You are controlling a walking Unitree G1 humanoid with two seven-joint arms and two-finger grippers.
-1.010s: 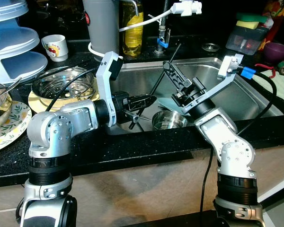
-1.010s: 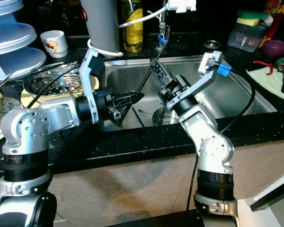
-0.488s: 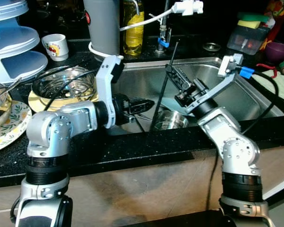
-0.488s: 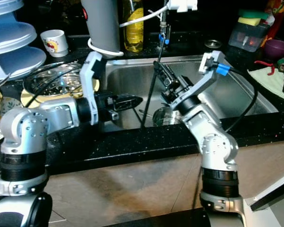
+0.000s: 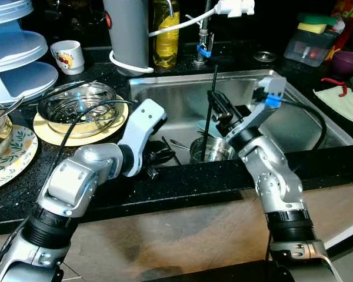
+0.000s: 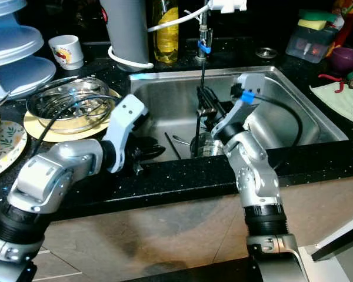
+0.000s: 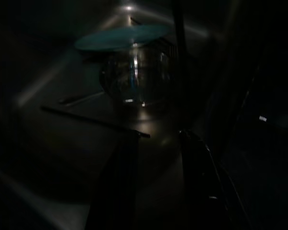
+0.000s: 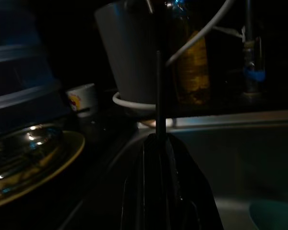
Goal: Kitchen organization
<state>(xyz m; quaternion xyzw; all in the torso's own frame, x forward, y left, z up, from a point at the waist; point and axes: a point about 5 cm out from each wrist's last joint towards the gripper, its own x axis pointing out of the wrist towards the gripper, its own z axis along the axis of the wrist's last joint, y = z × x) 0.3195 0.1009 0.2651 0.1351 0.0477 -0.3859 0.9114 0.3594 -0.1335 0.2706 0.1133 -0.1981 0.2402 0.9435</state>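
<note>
My right gripper [image 5: 217, 110] is shut on a thin black chopstick [image 5: 212, 88] and holds it nearly upright over the sink [image 5: 165, 94]. The chopstick's lower end reaches down beside a steel cup [image 5: 210, 150]. A teal plate [image 7: 125, 37] lies on the sink floor behind the cup [image 7: 134, 79]. My left gripper [image 5: 162, 155] is just above the sink's front left edge, open with nothing between its fingers [image 7: 116, 191]. Another black chopstick [image 7: 91, 120] lies flat on the sink floor just ahead of it. In the right wrist view the held chopstick [image 8: 157, 96] rises from the gripper [image 8: 157, 141].
On the black counter to the left, a steel bowl [image 5: 76, 103] sits on a yellow plate, near a floral plate [image 5: 6, 155] and a blue-white tiered stand [image 5: 15, 53]. A mug [image 5: 67, 56], a grey container [image 5: 126, 32], an oil bottle [image 5: 165, 35] and the faucet [image 5: 203, 41] stand behind the sink.
My left gripper has dropped from level over the sink edge to just above it. My right gripper has swung the chopstick from slanted to nearly upright, closer to the cup.
</note>
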